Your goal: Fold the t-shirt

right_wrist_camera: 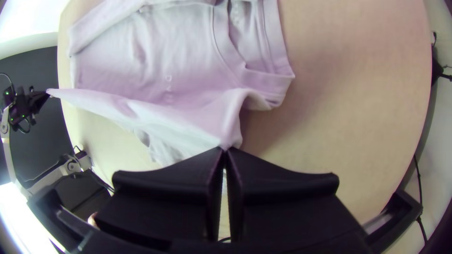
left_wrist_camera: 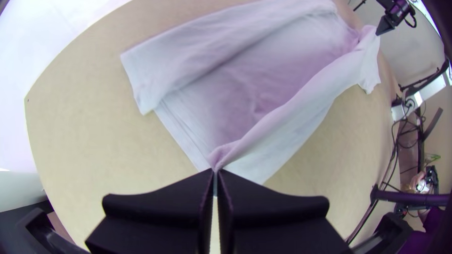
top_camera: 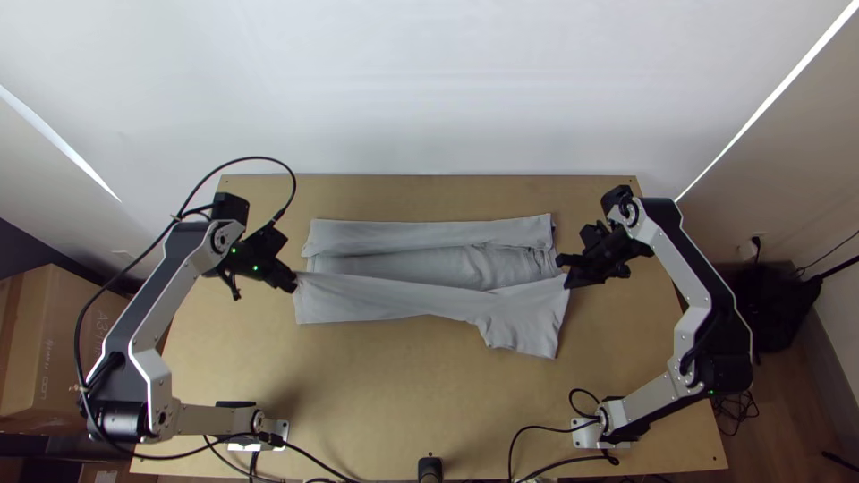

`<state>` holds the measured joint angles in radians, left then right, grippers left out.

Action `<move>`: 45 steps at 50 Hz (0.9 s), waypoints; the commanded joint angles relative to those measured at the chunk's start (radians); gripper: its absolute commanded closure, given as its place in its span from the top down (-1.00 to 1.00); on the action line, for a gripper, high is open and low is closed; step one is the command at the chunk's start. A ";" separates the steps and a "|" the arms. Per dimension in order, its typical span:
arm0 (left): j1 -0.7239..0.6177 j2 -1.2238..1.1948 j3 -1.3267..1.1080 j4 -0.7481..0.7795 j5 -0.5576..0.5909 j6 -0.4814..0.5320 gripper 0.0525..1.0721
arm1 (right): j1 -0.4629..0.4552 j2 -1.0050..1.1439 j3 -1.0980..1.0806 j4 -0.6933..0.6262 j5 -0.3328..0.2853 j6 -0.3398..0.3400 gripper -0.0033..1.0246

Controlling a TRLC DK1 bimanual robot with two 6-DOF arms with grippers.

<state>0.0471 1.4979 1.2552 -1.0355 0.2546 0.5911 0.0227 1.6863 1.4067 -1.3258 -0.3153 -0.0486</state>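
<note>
Two grippers hold the near long side of a grey t-shirt [top_camera: 385,239], which lies lengthwise across the middle of the wooden table [top_camera: 385,385]. The left gripper [left_wrist_camera: 215,171] has its fingers closed on the cloth at the hem-end corner; the right gripper [right_wrist_camera: 225,149] is likewise closed, pinching the shoulder end beside the neckline [right_wrist_camera: 235,61]. Between them the near edge is drawn into a raised band, with a flap, probably a sleeve [top_camera: 526,335], hanging from its right-hand part towards the table's near edge.

Progress, as judged from the lie of the cloth: the far long side is turned inward and rests as a fairly straight strip on the body of the shirt, so the first side fold appears done. The second is under way, its cloth lifted but not laid over; a middle panel remains exposed between the two sides. Left to do are carrying the near side inward, tucking the loose flap, releasing both corners, and probably folding the resulting strip across its length. The flap could trail outside the fold if the band is lowered unevenly.
</note>
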 commanded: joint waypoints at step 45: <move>0.040 0.575 0.587 0.040 0.025 -0.116 -0.94 | 0.006 0.731 0.917 -0.023 0.044 0.141 -0.95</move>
<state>0.0761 2.0289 1.7958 -0.9981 0.2703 0.5037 0.0437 2.3631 2.2581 -1.3453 -0.2996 0.0563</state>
